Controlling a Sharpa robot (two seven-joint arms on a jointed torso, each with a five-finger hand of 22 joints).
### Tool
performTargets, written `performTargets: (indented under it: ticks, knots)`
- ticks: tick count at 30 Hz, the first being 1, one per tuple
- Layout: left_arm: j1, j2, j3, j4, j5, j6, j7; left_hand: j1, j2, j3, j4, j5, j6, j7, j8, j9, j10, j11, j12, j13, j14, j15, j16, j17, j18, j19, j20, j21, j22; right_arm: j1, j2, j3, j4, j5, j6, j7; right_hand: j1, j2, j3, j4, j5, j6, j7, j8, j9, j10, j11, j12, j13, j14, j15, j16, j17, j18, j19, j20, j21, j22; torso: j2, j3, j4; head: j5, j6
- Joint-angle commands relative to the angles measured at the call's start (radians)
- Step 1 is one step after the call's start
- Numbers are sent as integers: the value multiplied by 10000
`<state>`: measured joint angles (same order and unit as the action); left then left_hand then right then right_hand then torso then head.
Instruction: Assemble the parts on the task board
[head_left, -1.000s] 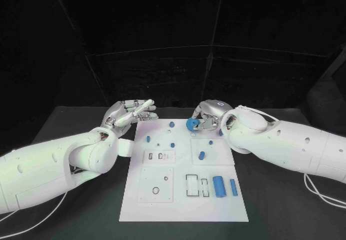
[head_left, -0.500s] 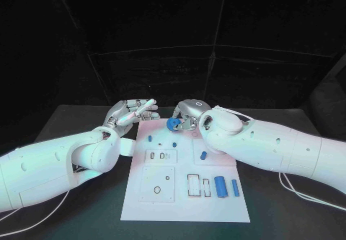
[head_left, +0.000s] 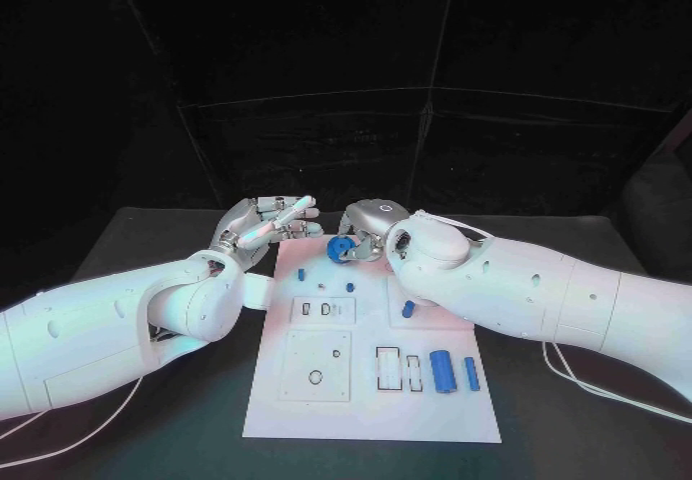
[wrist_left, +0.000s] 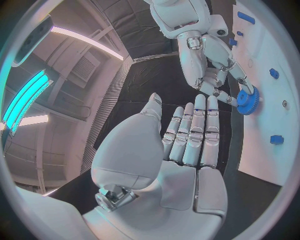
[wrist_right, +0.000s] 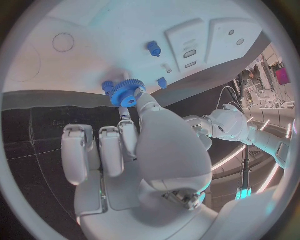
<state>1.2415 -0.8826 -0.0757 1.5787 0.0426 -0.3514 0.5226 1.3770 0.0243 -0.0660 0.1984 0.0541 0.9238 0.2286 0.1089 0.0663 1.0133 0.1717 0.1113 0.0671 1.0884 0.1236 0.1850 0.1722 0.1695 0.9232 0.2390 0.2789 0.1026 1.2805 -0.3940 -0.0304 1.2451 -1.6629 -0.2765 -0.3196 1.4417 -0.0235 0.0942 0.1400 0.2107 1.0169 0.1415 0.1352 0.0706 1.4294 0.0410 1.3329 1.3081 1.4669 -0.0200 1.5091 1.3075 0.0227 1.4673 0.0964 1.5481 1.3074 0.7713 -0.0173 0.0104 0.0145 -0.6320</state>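
Blue gear (head_left: 342, 249): pinched by the right hand (head_left: 371, 228), carried leftward since a second ago, now held over the board's (head_left: 372, 400) far end.
Left hand (head_left: 264, 225): nothing held, fingers extended, parked beside the board.
Meaning: placement is probably close.

One white task board (head_left: 368, 395) lies on one black table (head_left: 130, 250). One blue gear (head_left: 342, 250) is there, with two blue cylinders (head_left: 441, 371) side by side and roughly four smaller blue parts (head_left: 407, 309) across the board. Two hands (head_left: 263, 225) reach in.
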Motion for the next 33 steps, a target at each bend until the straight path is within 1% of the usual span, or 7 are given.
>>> performTargets:
  ticks: [1, 13, 21, 23, 26, 30, 33]
  knots:
    - [15, 13, 8, 0, -58, 111, 54, -17, 109, -18, -37, -13, 5, 69, -36, -13, 3, 91, -47, -1, -13, 74, -37, 14, 134, 40, 18, -53, -15, 18, 38, 0, -17, -114, 399, -63, -88, -4, 58, 12, -54, 78, -58, -59, -8, -1, 74, -73, 274, 769, -15, 53, 1299, -108, 662, -55, 40, 2126, -8, 2, -18, 6, -29]
    - [15, 16, 8, -9, -58, 106, 57, -17, 109, -18, -37, -13, 5, 69, -36, -13, 3, 91, -47, -1, -13, 74, -37, 14, 134, 40, 18, -53, -15, 10, 56, -54, -43, -115, 838, -54, -242, -167, 74, 39, -196, -28, -4, -188, -30, -84, 124, -190, 195, 768, 28, 52, 1303, -108, 659, -19, 39, 2126, -8, 0, -8, 4, -66]
    - [16, 13, 8, -11, -58, 109, 56, -17, 109, -18, -37, -13, 5, 69, -36, -13, 3, 91, -47, -1, -13, 74, -37, 14, 134, 40, 18, -53, -15, 8, 92, -85, -103, -115, 776, -96, -491, -331, 59, 130, -432, -539, 131, -521, -62, -247, 248, -438, 10, 776, 132, 72, 1354, -108, 655, 71, 37, 2126, -8, -1, -16, 11, -65]
    - [16, 12, 8, -11, -58, 110, 53, -17, 109, -18, -37, -13, 5, 69, -36, -13, 3, 91, -47, -1, -13, 74, -37, 14, 134, 40, 18, -53, -15, 8, 109, -88, -135, -104, 711, -97, -593, -382, 41, 192, -660, -878, 207, -693, -78, -306, 316, -518, -50, 777, 189, 76, 1364, -106, 650, 119, 35, 2121, -8, -1, -17, 18, -57]
    - [16, 11, 8, -10, -58, 113, 45, -17, 109, -18, -37, -13, 5, 69, -36, -13, 3, 91, -47, -1, -13, 74, -37, 14, 134, 40, 18, -53, -15, 8, 137, -91, -185, -36, 657, -50, -647, -576, 115, 334, -761, -2710, 415, -807, -149, -539, 498, -861, -336, 784, 343, 97, 1412, -99, 623, 248, 21, 2090, -6, -1, -15, 15, -47]
    - [16, 10, 8, -13, -58, 115, 36, -15, 120, -34, -50, -13, 0, 71, -51, -13, -3, 95, -68, -3, -29, 79, -64, 20, 133, 40, 23, -69, -28, 7, 152, -94, -221, 50, 794, 14, -878, -797, 159, 685, -790, -2484, 449, -754, -89, -575, 546, -919, -384, 788, 404, 114, 1451, -96, 617, 337, 18, 2086, -8, 1, -7, 10, -53]
    - [16, 6, 8, -15, -58, 117, 28, -15, 120, -34, -50, -13, 0, 71, -51, -13, -3, 95, -68, -3, -29, 79, -64, 20, 133, 40, 23, -69, -28, 7, 139, -95, -225, 121, 942, 39, -1208, -818, 107, 1054, -709, -1877, 430, -659, -22, -554, 543, -891, -361, 795, 410, 133, 1493, -100, 630, 359, 25, 2105, -6, 2, -12, 18, -63]
